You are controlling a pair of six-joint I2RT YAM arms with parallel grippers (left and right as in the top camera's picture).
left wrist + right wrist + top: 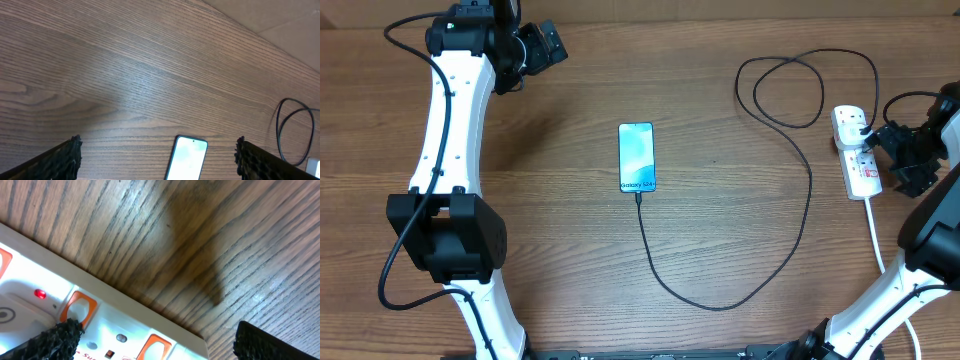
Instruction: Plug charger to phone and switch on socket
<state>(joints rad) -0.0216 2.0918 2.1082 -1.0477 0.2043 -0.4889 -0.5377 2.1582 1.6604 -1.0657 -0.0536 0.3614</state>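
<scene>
Right claw (155, 332) spread over socket (22, 267) edge, perhaps touching, left claw (158, 147) spread above table (125, 75)

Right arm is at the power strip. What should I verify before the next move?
1. Charger connector in the phone: the cable meets its lower edge, ok.
2. White plug in the power strip: sits on it, ok.
3. Strip switched on: red light lit, ok; whether it serves that plug's outlet, cannot tell.
4. Right gripper open at the strip: ok.
5. Left gripper open, off the phone: ok.
6. Phone showing charging: cannot tell.
</scene>
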